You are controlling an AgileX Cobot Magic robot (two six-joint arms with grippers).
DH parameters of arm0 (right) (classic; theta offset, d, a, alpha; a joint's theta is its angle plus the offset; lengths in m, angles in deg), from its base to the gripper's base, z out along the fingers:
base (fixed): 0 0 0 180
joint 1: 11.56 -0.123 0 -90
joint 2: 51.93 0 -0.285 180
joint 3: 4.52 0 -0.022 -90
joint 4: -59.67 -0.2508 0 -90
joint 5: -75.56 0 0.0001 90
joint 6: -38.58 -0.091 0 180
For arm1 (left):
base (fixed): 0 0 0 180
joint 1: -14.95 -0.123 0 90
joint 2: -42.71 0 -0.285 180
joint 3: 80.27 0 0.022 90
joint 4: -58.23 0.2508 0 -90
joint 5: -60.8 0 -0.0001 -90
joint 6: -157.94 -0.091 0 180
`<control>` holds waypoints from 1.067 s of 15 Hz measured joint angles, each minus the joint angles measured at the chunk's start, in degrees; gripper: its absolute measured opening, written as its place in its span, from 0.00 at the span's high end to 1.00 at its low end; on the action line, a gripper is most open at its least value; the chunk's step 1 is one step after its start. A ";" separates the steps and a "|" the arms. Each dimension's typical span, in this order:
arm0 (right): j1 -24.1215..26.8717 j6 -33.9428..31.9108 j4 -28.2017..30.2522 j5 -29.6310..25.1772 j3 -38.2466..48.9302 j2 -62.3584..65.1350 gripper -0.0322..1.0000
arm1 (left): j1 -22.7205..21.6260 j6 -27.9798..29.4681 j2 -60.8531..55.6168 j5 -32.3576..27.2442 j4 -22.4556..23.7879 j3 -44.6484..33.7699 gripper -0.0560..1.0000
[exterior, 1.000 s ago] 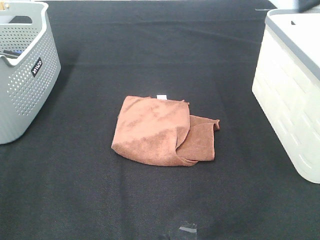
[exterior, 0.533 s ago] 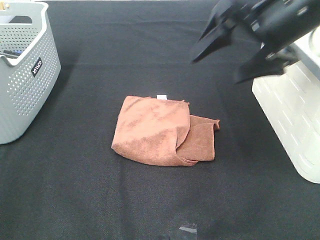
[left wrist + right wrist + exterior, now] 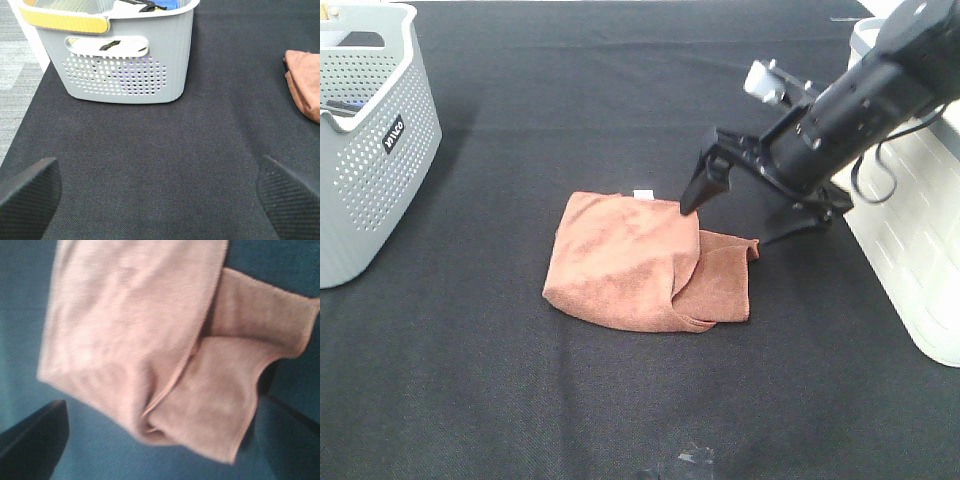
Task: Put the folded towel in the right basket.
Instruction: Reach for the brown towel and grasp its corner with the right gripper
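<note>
**Open tool poised over the towel, nothing gripped yet**

At the far left stands a grey basket [image 3: 368, 140] with perforated walls. It plays no part in this task and sits well apart from the work. Dark items show over its rim in the left wrist view, but I cannot tell what they are.

The left tool [image 3: 160, 200] does not appear in the high view. Its own camera shows it spread wide and empty above bare tabletop [image 3: 570, 400], facing the grey basket, with only an edge of cloth at the side. I judge it is parked out of the way.

The folded towel [image 3: 638, 265] lies flat in the middle of the tabletop, not in either basket. Its loose flap [image 3: 725, 280] sticks out toward the right side, and a small white tag [image 3: 642, 194] shows at its far edge.

The right tool [image 3: 727, 223] hangs over that right-hand end with its fingers spread. One tip is at the towel's far corner and the other is beyond the flap, so the jaws appear to straddle the end of the towel ready to pinch it. Whether either tip touches the cloth, I cannot tell. The right wrist view is blurred and tinted blue.

The right basket [image 3: 910, 260] is near the towel, so the carry should be short. The frame edge cuts it off, the arm partly covers it, and its opening is not shown.
</note>
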 joint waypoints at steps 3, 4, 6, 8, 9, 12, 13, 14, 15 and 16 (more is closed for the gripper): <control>0.00 -0.74 2.01 2.06 0.00 -3.84 0.03 | 0.00 0.00 0.00 0.00 0.00 0.00 0.01; 0.00 -0.92 2.29 2.58 0.00 -4.98 0.03 | 0.00 0.00 0.00 0.00 0.00 0.00 0.01; 0.00 -1.20 2.46 2.86 0.00 -6.02 0.03 | 0.00 0.00 0.00 0.00 0.00 0.00 0.01; 0.00 -1.20 2.64 3.38 0.00 -8.82 0.03 | 0.00 0.00 0.00 0.00 0.00 0.00 0.01; 0.00 -1.26 2.52 3.78 -0.23 -9.17 0.03 | 0.00 0.00 0.00 0.00 0.00 0.00 0.01; 0.00 -1.26 1.49 4.01 -0.57 -9.97 0.03 | 0.00 0.00 0.00 0.00 0.00 0.00 0.01; 0.00 -1.26 0.92 3.95 -0.69 -10.26 0.03 | 0.00 0.00 0.00 0.00 0.00 0.00 0.01; 0.00 -1.26 0.06 4.07 -0.97 -10.77 0.03 | 0.00 0.00 0.00 0.00 0.00 0.00 0.01; 0.00 -1.09 -0.74 4.07 -1.20 -11.34 0.03 | 0.00 0.00 0.00 0.00 0.00 0.00 0.01; 0.06 -0.17 -2.52 4.13 -1.43 -12.20 0.03 | 0.00 0.00 0.00 0.00 0.00 0.00 0.01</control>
